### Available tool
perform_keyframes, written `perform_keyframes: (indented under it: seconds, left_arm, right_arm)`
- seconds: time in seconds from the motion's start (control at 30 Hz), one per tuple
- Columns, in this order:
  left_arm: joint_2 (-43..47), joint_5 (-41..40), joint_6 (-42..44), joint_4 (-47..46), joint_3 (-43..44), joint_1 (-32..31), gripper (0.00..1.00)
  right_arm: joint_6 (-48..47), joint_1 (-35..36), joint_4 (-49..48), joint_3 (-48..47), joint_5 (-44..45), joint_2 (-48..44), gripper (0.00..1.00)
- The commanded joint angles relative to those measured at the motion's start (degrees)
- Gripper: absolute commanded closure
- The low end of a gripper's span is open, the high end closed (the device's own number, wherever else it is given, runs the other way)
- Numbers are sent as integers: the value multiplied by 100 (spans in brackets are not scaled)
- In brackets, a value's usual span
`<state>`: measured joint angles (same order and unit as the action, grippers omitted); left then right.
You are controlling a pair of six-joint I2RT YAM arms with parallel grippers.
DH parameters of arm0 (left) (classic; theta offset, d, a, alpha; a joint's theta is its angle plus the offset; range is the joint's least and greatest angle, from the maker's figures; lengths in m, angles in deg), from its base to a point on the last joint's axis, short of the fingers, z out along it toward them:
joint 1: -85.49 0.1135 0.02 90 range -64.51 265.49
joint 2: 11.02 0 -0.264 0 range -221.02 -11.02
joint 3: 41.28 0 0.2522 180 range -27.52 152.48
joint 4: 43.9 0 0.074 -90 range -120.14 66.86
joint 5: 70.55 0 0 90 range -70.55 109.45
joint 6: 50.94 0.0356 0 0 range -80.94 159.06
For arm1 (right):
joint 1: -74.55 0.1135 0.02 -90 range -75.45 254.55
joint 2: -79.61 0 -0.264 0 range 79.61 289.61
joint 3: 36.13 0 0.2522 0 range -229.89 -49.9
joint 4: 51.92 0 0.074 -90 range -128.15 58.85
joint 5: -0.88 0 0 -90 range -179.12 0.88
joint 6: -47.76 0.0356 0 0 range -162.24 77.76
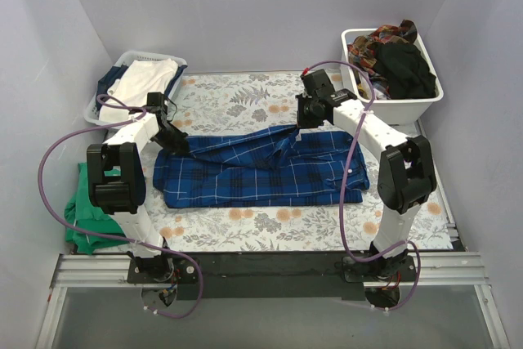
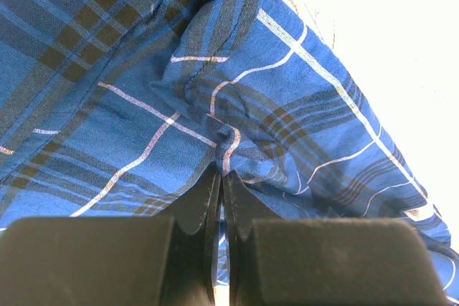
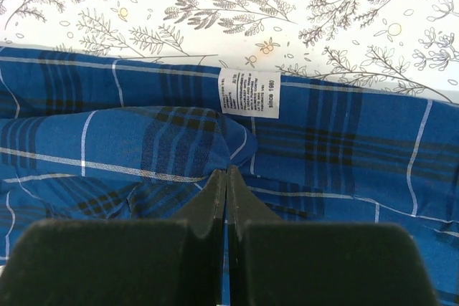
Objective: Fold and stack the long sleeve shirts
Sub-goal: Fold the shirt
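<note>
The shirt [image 1: 253, 173] lies spread flat at the centre of the table [image 1: 245, 230]. The left gripper [image 1: 178, 146] pinches its 10 o'clock edge. The right gripper [image 1: 304, 120] pinches its 1 o'clock edge, jaws pressed together on the fabric.

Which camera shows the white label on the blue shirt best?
The right wrist view: the label lies flat and close. The left wrist view shows only the shirt up close; the top view shows it whole, the label only a small white patch.
</note>
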<state>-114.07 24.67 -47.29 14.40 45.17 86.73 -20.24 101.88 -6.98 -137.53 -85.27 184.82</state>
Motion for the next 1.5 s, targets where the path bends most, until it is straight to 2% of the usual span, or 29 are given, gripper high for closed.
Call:
perform_keyframes:
  seconds: [0.0,0.03,0.1,0.13,0.2,0.23,0.33,0.57,0.77,0.9,1.1,1.3,1.47]
  left_arm:
    - [39,-126,91,-67,-96,105,100]
    - [39,-117,118,-85,-149,88,100]
    - [21,-100,153,-111,-176,96,97]
    - [21,-82,171,-129,-184,96,95]
    - [-14,-64,241,-138,-176,96,91]
    - [-23,-64,267,-121,-150,96,89]
    - [-75,-47,338,-147,-141,96,85]
    - [-172,-64,461,-147,-149,96,76]
    - [-225,-91,531,-164,-184,96,69]
    - [-234,-99,566,-173,-193,96,64]
    - [-190,-91,575,-199,-334,96,60]
    - [-120,-152,619,-217,-509,96,58]
    - [-75,-187,654,-261,-676,88,61]
  right_arm:
    - [-134,-132,221,-429,-139,219,99]
    - [-204,-132,265,-543,-183,289,98]
    - [-292,-132,310,-754,-332,439,90]
    - [-354,-132,301,-807,-350,457,78]
    - [-398,-132,292,-913,-342,448,69]
    - [-433,-132,275,-939,-333,439,58]
    - [-582,-132,83,-975,-333,264,43]
    - [-1215,-27,-270,-922,-351,-132,37]
    - [-2163,527,-393,-686,-289,-290,36]
    - [-2489,1184,-735,-44,-333,-448,36]
    - [-2771,1871,-850,151,106,-28,37]
    - [-2762,1916,-921,-95,352,439,37]
    - [-2771,1925,-894,-254,467,799,37]
